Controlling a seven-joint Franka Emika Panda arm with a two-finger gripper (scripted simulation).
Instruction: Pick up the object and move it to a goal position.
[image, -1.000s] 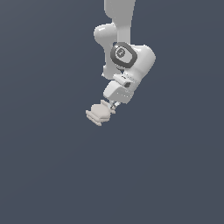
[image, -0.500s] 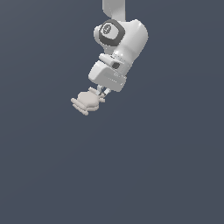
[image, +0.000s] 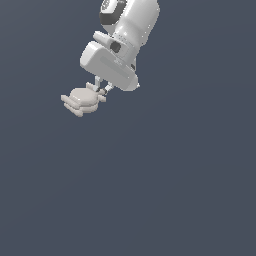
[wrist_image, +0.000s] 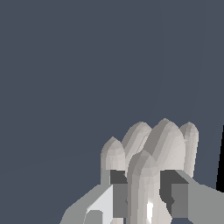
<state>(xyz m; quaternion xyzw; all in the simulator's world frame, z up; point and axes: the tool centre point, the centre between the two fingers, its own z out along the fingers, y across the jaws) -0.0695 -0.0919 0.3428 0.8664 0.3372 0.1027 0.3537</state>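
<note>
Already gripped: one arm (image: 122, 35), tilted, its one gripper (image: 100, 89) clamped on the object (image: 82, 100), which hangs at the arm's 7 o'clock in the exterior view. Wrist view: dark pads (wrist_image: 118, 177) press its lobes. Pickup looks done; carry remains. No goal marker visible. One object only.

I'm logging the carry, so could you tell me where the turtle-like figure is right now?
The turtle-like figure sits in the exterior view's upper left, clamped in the gripper just below the tilted arm.
</note>
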